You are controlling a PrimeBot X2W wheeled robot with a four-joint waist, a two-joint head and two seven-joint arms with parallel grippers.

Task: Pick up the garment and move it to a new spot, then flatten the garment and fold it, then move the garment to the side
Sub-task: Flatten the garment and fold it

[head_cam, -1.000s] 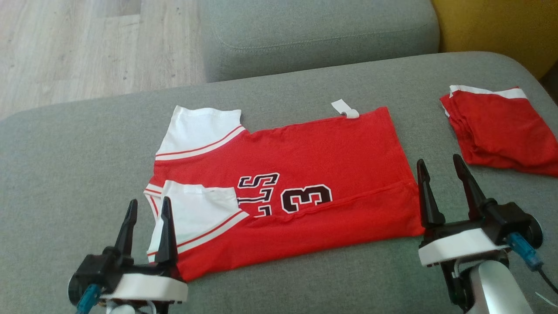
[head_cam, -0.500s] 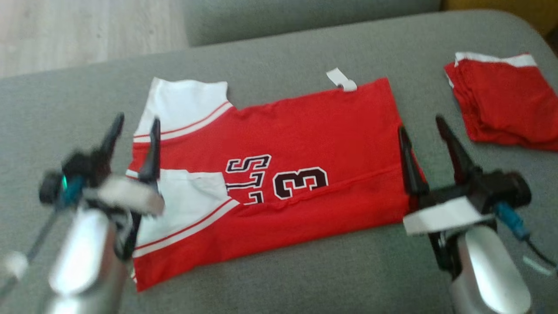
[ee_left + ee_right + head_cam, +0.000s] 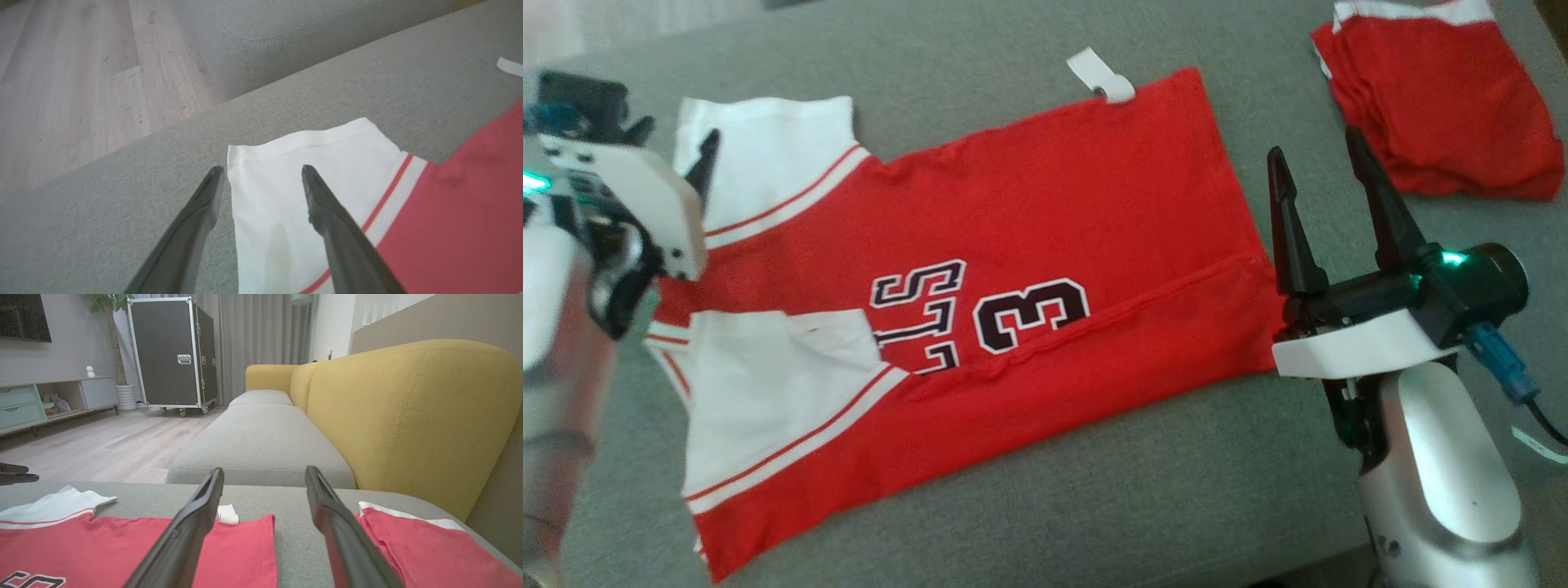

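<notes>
Since a second earlier the left arm had gone from the jersey's near sleeve up to its far one. The head camera had also tipped down over that second, so the whole scene slid up the head view; the cloth itself had not shifted on the cushion.

The left gripper (image 3: pixel 261 171) stood spread wide and held nothing. In its wrist view one finger hung over bare sofa cushion (image 3: pixel 1094 490) and the other over the white far sleeve (image 3: pixel 768 155), the sleeve's outer edge running between them. The right gripper (image 3: pixel 1313 143) was likewise wide apart and empty, parked just beside the hem at the jersey's 3 o'clock end, fingers pointing toward 12 o'clock.

The red jersey (image 3: pixel 1054 212) lay flat across the middle of the cushion. Its long axis ran roughly from 8 o'clock to 2 o'clock in the head view, collar and sleeves at the 9 o'clock end and hem at the 3 o'clock end. Its near long edge looked already turned over, with the near sleeve (image 3: pixel 768 384) lying on top. A folded red garment (image 3: pixel 1437 106) sat well apart at 1 o'clock.

By my reading, the next fold turned on that far long edge: the left arm was nearer its sleeve corner, the right nearer its hem corner, each needing to reach toward 12 o'clock before closing.
</notes>
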